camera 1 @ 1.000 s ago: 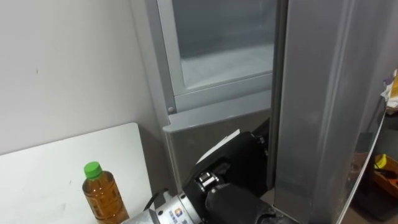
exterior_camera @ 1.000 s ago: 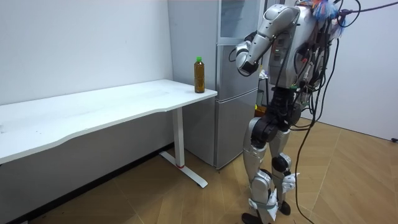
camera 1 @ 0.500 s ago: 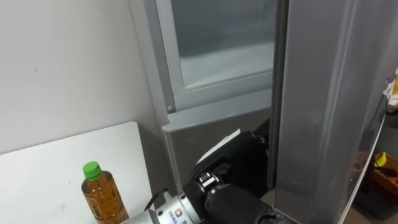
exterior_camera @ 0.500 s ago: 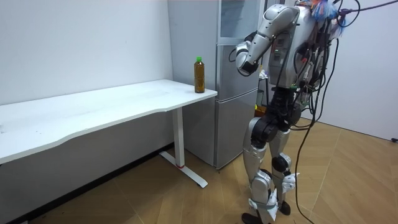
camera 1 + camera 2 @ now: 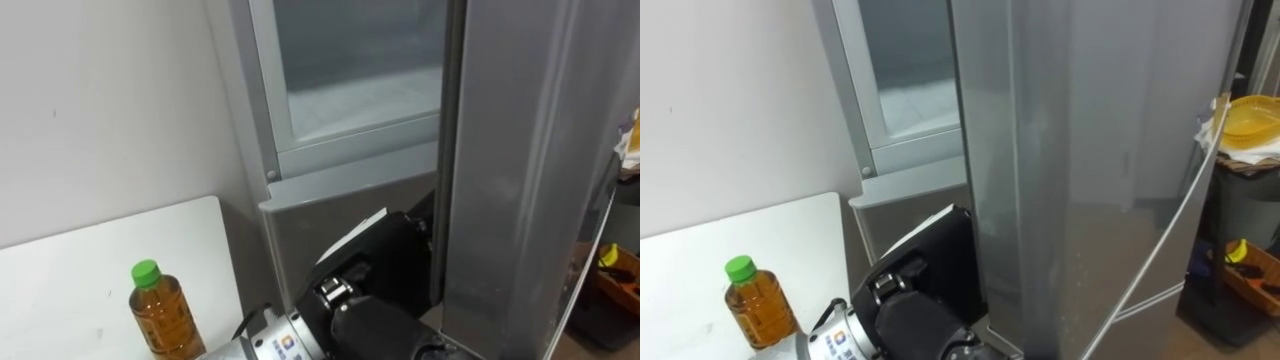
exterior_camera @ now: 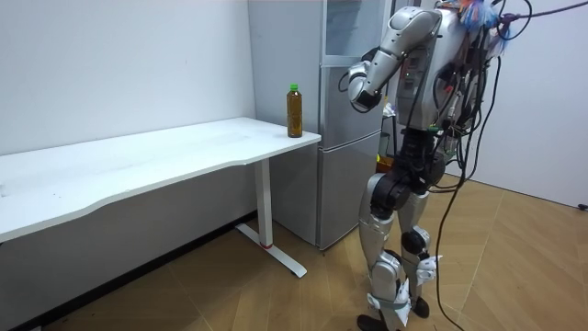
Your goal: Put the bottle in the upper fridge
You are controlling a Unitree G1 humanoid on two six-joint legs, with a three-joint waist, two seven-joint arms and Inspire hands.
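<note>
The amber plastic bottle with a green cap (image 5: 160, 318) stands upright on the corner of the white table (image 5: 70, 270), just left of the tall grey metal fridge (image 6: 349, 165). No hand holds it. The robot stands in front of the fridge with its black left hand (image 5: 378, 262) at the left edge of an upright grey panel (image 5: 500, 150), low and right of the open upper compartment. The fingers go behind this panel, so I cannot tell if they are curled or straight. I judge the step is opening the upper door. To do it well, the hand should pull slowly along the door's arc and open it wide. The elbow should stay away from the near bottle, which tips easily.
</note>
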